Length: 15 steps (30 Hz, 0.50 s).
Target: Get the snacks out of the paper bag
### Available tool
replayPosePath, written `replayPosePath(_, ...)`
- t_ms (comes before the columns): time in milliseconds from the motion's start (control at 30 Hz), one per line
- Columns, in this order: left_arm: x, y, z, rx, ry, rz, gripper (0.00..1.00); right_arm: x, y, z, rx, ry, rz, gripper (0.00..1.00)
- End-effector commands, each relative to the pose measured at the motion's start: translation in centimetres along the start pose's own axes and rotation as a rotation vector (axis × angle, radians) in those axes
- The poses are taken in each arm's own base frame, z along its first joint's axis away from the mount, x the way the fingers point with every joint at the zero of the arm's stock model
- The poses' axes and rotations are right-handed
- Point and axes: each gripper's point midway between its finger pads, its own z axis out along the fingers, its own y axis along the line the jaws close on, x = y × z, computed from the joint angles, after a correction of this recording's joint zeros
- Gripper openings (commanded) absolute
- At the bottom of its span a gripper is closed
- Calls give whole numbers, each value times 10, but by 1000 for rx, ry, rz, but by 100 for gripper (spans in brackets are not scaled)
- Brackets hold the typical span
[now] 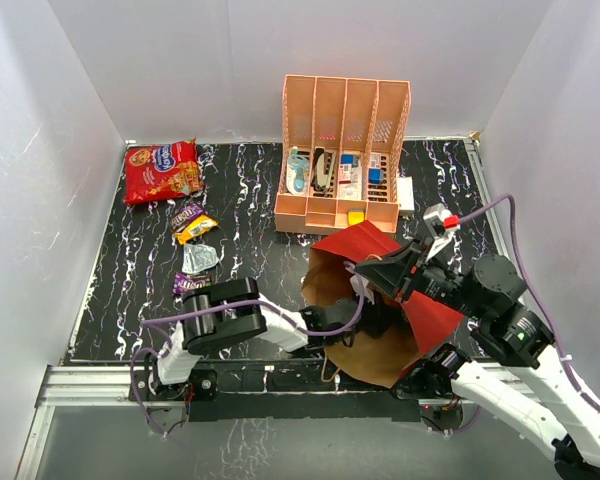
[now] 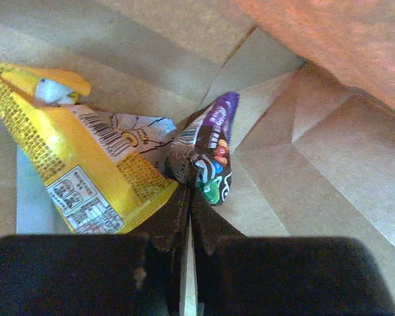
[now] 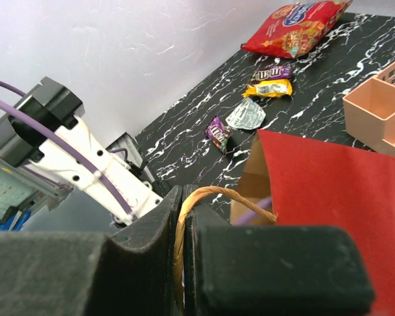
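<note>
"Snacks — where are they?"

"Two show inside the paper bag (image 1: 332, 290): a purple packet (image 2: 214, 148) and, touching it, a yellow packet (image 2: 85, 164). The bag lies tipped at the near edge of the surface (image 1: 250, 200), with its mouth toward the left arm. A red cookie bag (image 1: 162, 171) and a row of small packets (image 1: 199, 259) lie out at the far left, well apart from it."

"And the claws?"

"The left claw (image 2: 187, 197) is deep in the bag, pressed together on the crimped end of the purple packet. The right claw (image 3: 182, 217) pinches the twine handle (image 3: 217, 192), lifting the mouth."

"What could go wrong?"

"The hold is on a thin edge only — I judge the packet could slip free on the way out. The yellow one leans on it and may be dragged along, then drop. If the handle slips, the red flap could sag onto the left arm. The peach rack (image 1: 345, 110) just behind the bag is near enough to bump."
</note>
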Motion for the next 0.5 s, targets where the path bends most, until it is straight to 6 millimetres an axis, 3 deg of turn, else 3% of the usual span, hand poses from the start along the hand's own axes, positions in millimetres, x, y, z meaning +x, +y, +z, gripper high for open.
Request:
replayPosePath(0, -51, -29, -25, 53, -58, 4, 0, -27, 8, -19, 9, -124, -45, 8)
replayPosePath(200, -56, -39, -67, 116, 0, -6, 0, -10, -7, -26, 55, -139, -32, 8)
replayPosePath(467, -54, -25, -107, 92, 42, 30, 0, 6, -20, -14, 82, -87, -24, 8)
